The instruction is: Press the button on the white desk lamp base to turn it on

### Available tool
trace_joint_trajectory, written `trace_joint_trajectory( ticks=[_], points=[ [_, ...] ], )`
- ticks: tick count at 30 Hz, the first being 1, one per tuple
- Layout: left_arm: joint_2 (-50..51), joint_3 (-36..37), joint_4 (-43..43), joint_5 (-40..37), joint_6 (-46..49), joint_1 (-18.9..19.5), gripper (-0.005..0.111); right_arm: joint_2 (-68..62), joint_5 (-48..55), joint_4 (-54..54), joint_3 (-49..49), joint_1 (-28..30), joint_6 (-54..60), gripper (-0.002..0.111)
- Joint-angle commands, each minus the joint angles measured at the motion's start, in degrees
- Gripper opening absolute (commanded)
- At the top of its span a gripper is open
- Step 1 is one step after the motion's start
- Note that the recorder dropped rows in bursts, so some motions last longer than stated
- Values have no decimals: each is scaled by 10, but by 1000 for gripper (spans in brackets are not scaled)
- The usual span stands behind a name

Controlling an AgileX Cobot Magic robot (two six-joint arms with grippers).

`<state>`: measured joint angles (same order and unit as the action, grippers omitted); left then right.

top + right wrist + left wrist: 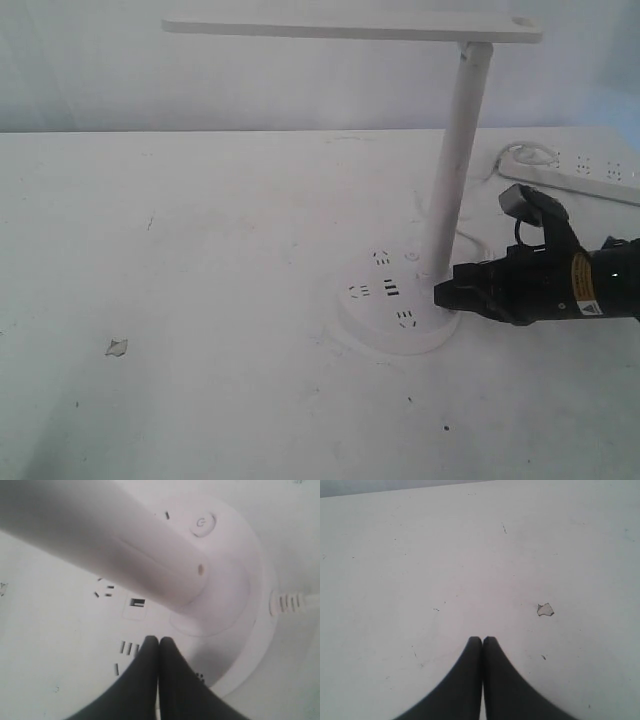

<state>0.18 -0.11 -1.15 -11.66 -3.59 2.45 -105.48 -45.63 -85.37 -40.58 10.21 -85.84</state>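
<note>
The white desk lamp base (pixel 372 312) is a thick round disc with socket holes and dark USB slots (pixel 389 292). Its slim pole (pixel 455 160) carries a flat bar head (pixel 350 28). The small round button (pixel 411 256) sits on the disc's far side beside the pole; in the right wrist view the button (pixel 202 524) bears a faint grey symbol. My right gripper (pixel 440 293) is shut and empty, its tips at the disc's right rim. In its own view the right gripper (pixel 159 640) hovers over the disc, short of the button. My left gripper (pixel 482 640) is shut over bare table.
A long white power strip (pixel 580 175) lies at the back right, with a cable running toward the lamp. The cord's plug-in point (pixel 287 601) shows on the base's side. A small chip in the table surface (pixel 117 347) lies at front left, and this chip (pixel 545 610) shows in the left wrist view.
</note>
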Motion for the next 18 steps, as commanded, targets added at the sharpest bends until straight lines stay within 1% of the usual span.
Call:
trace_joint_trajectory(
  ticks=[1, 7, 12, 18],
  points=[
    [-2, 1, 3, 1, 0, -5, 0, 5, 5, 5, 0, -1, 8, 0],
    [-2, 1, 3, 1, 0, -5, 0, 5, 13, 4, 0, -9, 7, 0],
    [-2, 1, 3, 1, 0, -5, 0, 5, 53, 0, 0, -28, 7, 0],
    [-2, 1, 3, 1, 0, -5, 0, 5, 62, -2, 0, -28, 6, 0]
  ],
)
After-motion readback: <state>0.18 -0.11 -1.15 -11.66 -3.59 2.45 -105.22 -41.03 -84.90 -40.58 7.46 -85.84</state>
